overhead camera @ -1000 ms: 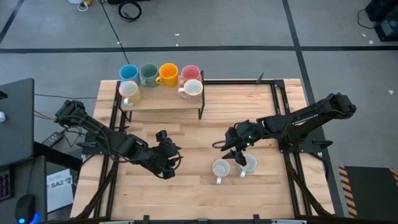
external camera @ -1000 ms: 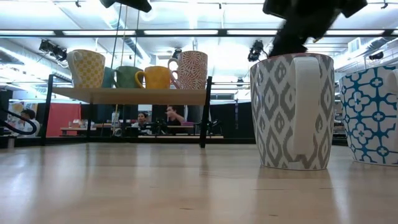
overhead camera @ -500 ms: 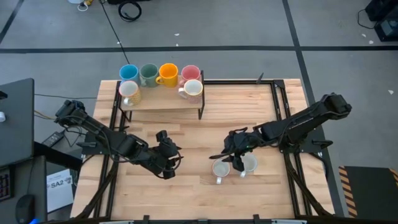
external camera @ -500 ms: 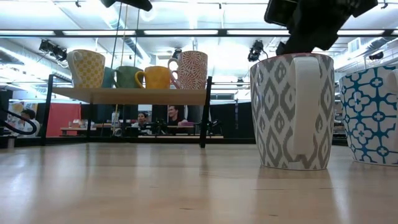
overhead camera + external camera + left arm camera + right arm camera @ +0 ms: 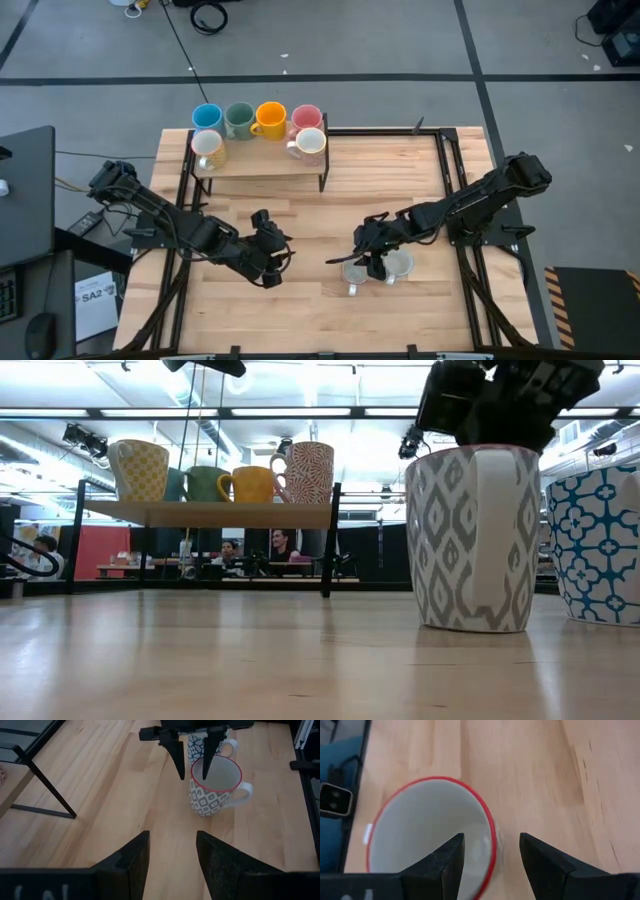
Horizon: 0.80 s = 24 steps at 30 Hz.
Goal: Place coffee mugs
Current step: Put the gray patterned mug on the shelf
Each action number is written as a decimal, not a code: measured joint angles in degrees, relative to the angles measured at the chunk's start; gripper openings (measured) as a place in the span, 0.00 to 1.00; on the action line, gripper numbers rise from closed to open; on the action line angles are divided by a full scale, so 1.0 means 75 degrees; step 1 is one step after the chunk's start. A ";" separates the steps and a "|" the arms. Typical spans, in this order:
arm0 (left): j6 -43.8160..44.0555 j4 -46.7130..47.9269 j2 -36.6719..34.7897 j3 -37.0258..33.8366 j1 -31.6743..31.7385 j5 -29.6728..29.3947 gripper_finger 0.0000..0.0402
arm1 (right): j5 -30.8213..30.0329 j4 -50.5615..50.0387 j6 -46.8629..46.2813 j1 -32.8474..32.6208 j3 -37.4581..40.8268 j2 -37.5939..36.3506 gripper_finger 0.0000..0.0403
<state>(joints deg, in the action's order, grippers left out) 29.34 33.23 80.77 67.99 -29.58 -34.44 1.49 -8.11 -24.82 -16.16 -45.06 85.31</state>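
Note:
Two coffee mugs stand upright on the wooden table: a grey-patterned one with a red rim [image 5: 353, 272] [image 5: 214, 790] and a blue-patterned one [image 5: 399, 265] [image 5: 600, 545] beside it. My right gripper [image 5: 360, 260] [image 5: 491, 836] is open and tilted down over the grey mug. One finger reaches into the mug's mouth and the other stands outside its wall [image 5: 492, 851]; no touch shows. My left gripper [image 5: 272, 262] [image 5: 172, 834] hovers open to the left, with nothing between its fingers. Several more mugs sit on the shelf [image 5: 260, 160] at the far left.
The shelf's dark metal legs [image 5: 45, 785] stand on the table left of centre, at the far side. A black frame [image 5: 450, 170] runs along the table's sides. Bare wood lies between the shelf and the two mugs.
My right gripper has come down, tipping further downward. It has gone from higher up down to the grey-patterned mug, its open fingers now astride the rim.

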 joint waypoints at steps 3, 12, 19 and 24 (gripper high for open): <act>0.0000 -0.0017 0.0000 0.0000 0.0000 0.0000 0.42 | 0.0007 0.0043 -0.0186 0.0000 0.0000 0.0140 0.48; -0.0003 -0.0177 0.0000 0.0000 0.0000 0.0000 0.42 | -0.0051 0.0314 -0.0748 0.0000 0.0006 0.0237 0.27; -0.0003 -0.0221 0.0000 0.0000 0.0000 0.0000 0.42 | -0.0645 0.0518 -0.1265 0.0167 0.0015 0.0183 0.08; -0.0006 -0.0231 0.0000 0.0000 0.0000 -0.0003 0.42 | -0.1016 0.0952 -0.1378 0.0458 0.0017 0.0174 0.08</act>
<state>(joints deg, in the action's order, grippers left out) 29.30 31.50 80.77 67.99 -29.58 -34.46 -6.13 -0.97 -35.16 -12.73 -44.93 86.62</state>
